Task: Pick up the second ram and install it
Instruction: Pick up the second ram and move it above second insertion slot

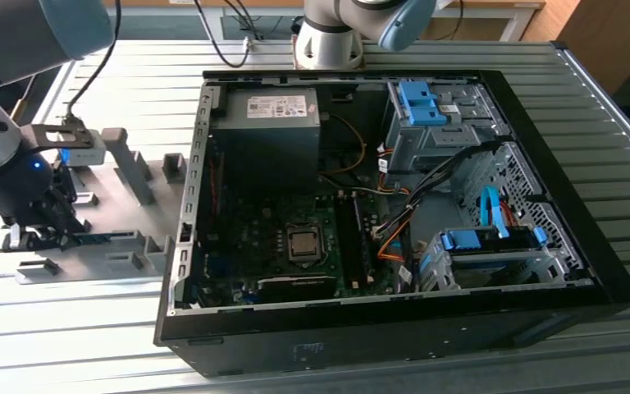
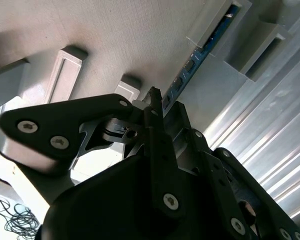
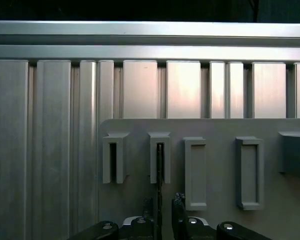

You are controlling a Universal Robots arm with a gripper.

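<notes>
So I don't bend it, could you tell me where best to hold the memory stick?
Probably by its two flat faces at mid-length, coming straight down from above: the memory stick stands on its thin edge with an end seated in a grey holder block, leaving the middle span and top edge free.

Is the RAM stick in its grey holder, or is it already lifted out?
In the holder: in the second wrist view the RAM stick sits inside the grey holder slot.

You see a ribbed table of bare shining metal, matt grey plastic holder blocks, and the second ram, smooth circuit board.
</notes>
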